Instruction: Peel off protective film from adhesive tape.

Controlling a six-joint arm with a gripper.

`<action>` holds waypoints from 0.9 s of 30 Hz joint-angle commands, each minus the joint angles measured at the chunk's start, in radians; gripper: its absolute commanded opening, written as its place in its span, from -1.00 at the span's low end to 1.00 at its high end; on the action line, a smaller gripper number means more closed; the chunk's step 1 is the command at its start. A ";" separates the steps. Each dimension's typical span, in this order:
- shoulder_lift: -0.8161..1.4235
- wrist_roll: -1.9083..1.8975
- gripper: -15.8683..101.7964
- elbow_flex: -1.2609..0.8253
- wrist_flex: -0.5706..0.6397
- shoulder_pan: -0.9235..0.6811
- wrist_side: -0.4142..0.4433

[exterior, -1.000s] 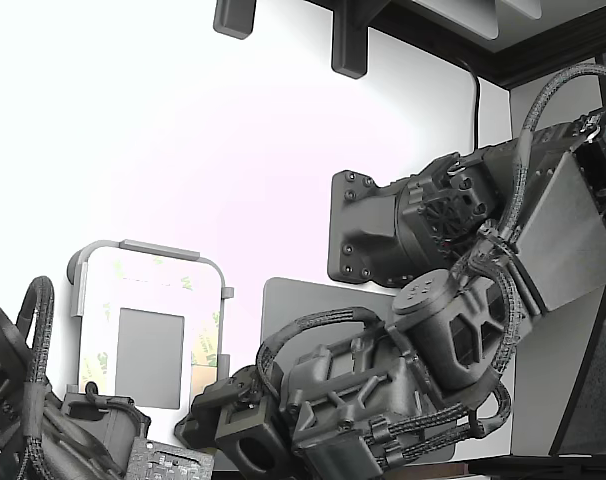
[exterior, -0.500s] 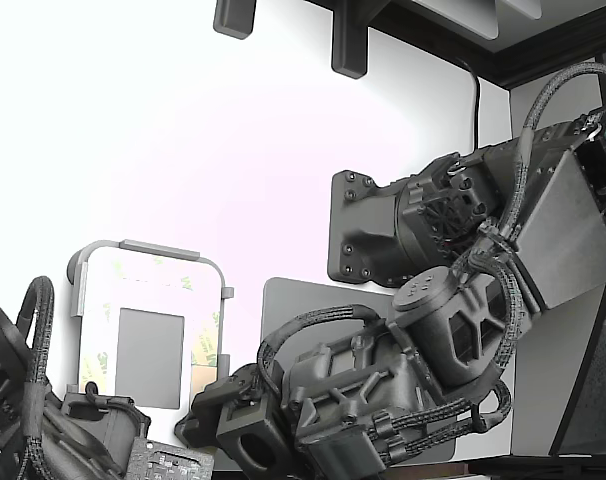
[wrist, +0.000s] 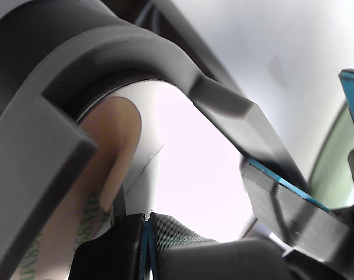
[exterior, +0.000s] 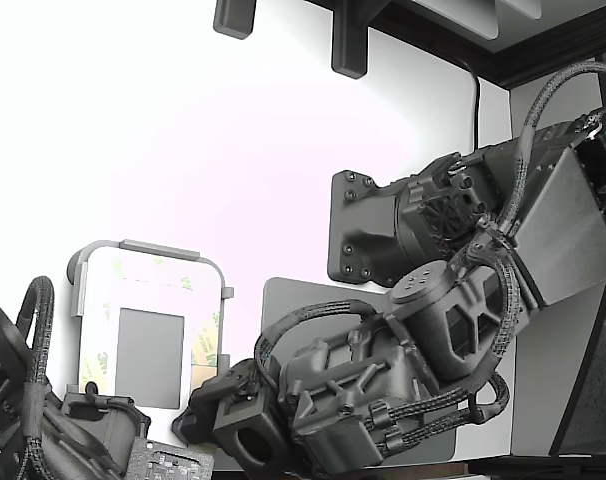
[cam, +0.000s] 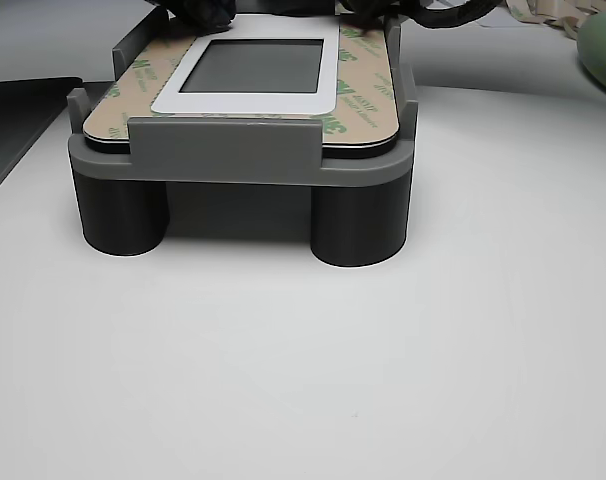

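tan protective film lies beside the claw, whose tips meet together.

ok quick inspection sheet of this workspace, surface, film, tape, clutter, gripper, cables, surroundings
surface: white tabletop, bare in front of the fixture
job's things: protective film, tan with green print, lies flat around the grey square on the grey fixture; adhesive tape hidden under it
clutter: loose printed strips behind, partly cut off
grippers: gripper at the plate corner, jaw state unclear
cables: braided cable loops along the arm
surroundings: dark brackets at the tabletop's far edge
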State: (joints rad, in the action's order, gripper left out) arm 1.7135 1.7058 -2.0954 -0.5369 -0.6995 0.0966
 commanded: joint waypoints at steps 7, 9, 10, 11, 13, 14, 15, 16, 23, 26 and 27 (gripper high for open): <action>0.015 0.009 -0.85 -0.002 0.003 0.028 -0.009; 0.015 0.009 -0.84 -0.005 0.005 0.029 -0.009; 0.015 0.009 -0.84 -0.006 0.006 0.029 -0.011; 0.015 0.009 -0.84 -0.006 0.006 0.029 -0.011; 0.015 0.009 -0.84 -0.006 0.006 0.031 -0.011; 0.015 0.009 -0.84 -0.006 0.006 0.031 -0.011; 0.017 0.009 -0.84 -0.008 0.006 0.031 -0.011; 0.017 0.011 -0.84 -0.011 0.011 0.032 -0.011; 0.020 0.021 -0.84 -0.023 0.026 0.044 -0.020; 0.026 0.026 -0.85 -0.028 0.026 0.049 -0.025; 0.028 0.026 -0.85 -0.029 0.026 0.052 -0.026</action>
State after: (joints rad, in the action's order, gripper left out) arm 1.7273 1.7273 -2.1276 -0.5047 -0.6673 0.0721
